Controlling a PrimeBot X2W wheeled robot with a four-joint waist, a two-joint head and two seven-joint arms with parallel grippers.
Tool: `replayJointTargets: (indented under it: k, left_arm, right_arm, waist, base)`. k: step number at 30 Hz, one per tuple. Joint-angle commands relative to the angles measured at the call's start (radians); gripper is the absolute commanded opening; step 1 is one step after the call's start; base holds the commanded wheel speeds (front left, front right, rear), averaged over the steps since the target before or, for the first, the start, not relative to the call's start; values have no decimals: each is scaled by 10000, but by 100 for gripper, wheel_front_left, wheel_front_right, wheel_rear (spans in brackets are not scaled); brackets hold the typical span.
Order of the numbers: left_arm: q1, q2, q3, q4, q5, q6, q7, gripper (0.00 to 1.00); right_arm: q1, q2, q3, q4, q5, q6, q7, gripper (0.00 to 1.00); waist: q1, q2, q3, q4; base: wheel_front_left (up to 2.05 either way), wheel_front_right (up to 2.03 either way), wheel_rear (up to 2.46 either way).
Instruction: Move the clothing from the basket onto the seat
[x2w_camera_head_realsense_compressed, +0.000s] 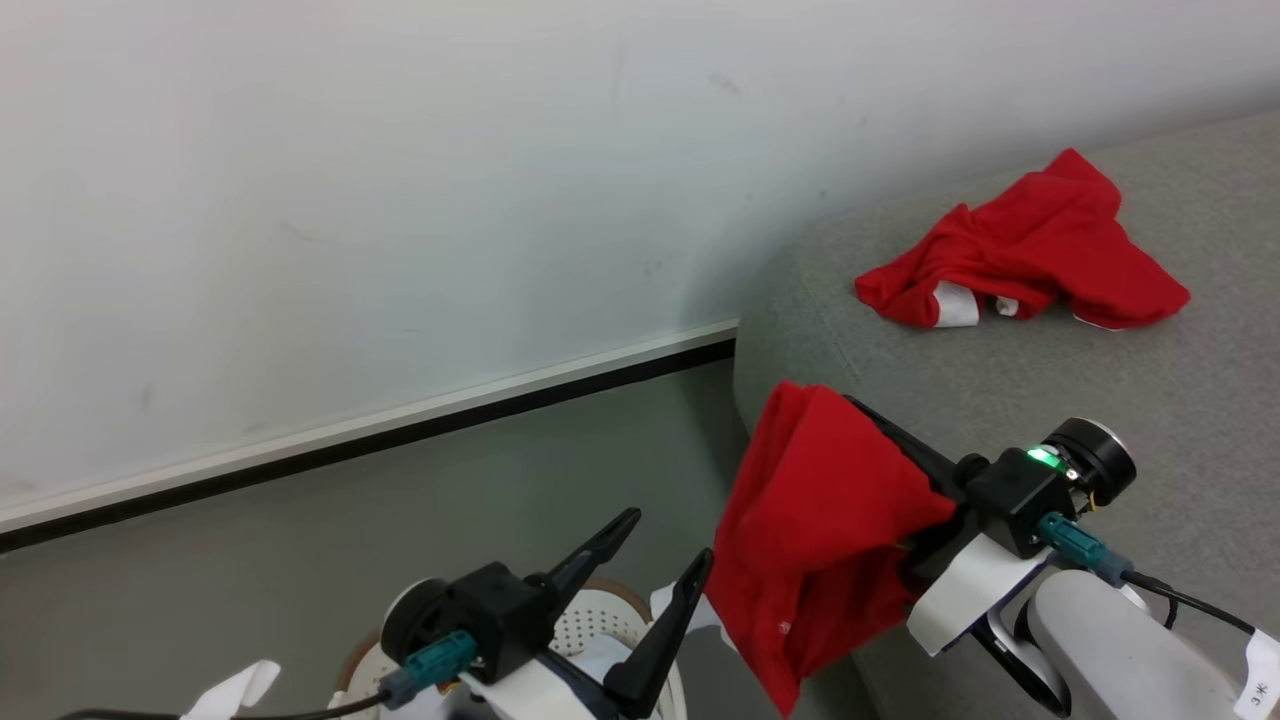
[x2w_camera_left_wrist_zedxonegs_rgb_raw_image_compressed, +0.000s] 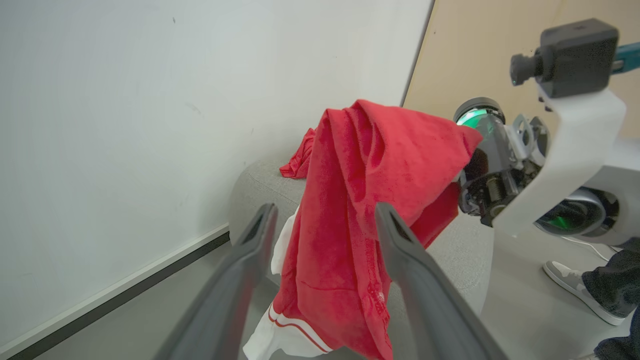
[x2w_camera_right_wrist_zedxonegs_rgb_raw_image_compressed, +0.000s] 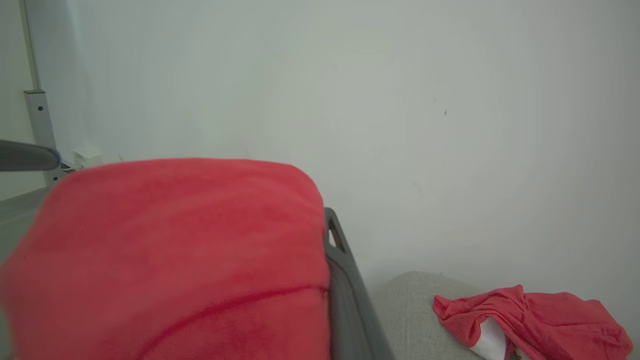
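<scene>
The right gripper (x2w_camera_head_realsense_compressed: 870, 420) is clamped on a red garment (x2w_camera_head_realsense_compressed: 810, 520), and the cloth hangs over its two dark fingers like a towel on a rail. It is held up high, I think so that the long loose end with its white stripes does not drag on the floor (x2w_camera_head_realsense_compressed: 450, 480). The garment hangs at the edge of the grey seat (x2w_camera_head_realsense_compressed: 1000, 380) that is nearest the basket (x2w_camera_head_realsense_compressed: 590, 625), close to the seat's rounded corner. Part of it is over the seat and part is out over the floor, so this looks like the carrying step, and the garment is not yet put down. A second red garment (x2w_camera_head_realsense_compressed: 1030, 250) lies crumpled on the seat near its far edge, close to the white wall (x2w_camera_head_realsense_compressed: 400, 200), so that one looks done. The left gripper (x2w_camera_head_realsense_compressed: 668, 538) has its fingers spread apart and holds nothing. It hovers high above the basket, whose brown rim and holed wall peek out under it. That spot keeps it out of the other arm's way. Bits of white cloth show by the basket, but I cannot tell what they are. I think the right arm should go further in over the seat before it lets go, or the garment may slide off the edge.
</scene>
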Motion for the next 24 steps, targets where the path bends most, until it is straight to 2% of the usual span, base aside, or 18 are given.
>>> replayJointTargets:
  k: [1, 7, 12, 18, 24]
  left_arm:
    - [-72, -23, 13, 34, -15, -36, -84, 100]
    - [-183, -37, -73, 119, 18, -85, -87, 100]
    - [-415, -35, -102, 55, 87, -156, -49, 100]
    - [-1249, 121, -99, -145, 391, -429, 187, 100]
    - [-2288, 101, -57, -386, 630, -817, 339, 100]
  right_arm:
    - [160, -84, -119, -112, -125, -24, -3, 0]
    - [333, -273, -486, -399, -219, -25, 38, 0]
    - [166, -385, -1026, -665, -390, -26, 97, 0]
    - [-852, -570, -2096, -1045, -1016, -26, 417, 0]
    - [-3190, -770, -4206, -1085, -2107, -26, 927, 0]
  waist:
    - [0, -1, 124, -252]
    - [0, -1, 269, -410]
    - [0, -1, 691, -269]
    - [0, -1, 2079, 167]
    - [0, -1, 3827, 719]
  base:
    - [0, 0, 0]
    - [0, 0, 0]
    - [0, 0, 0]
    - [0, 0, 0]
    - [0, 0, 0]
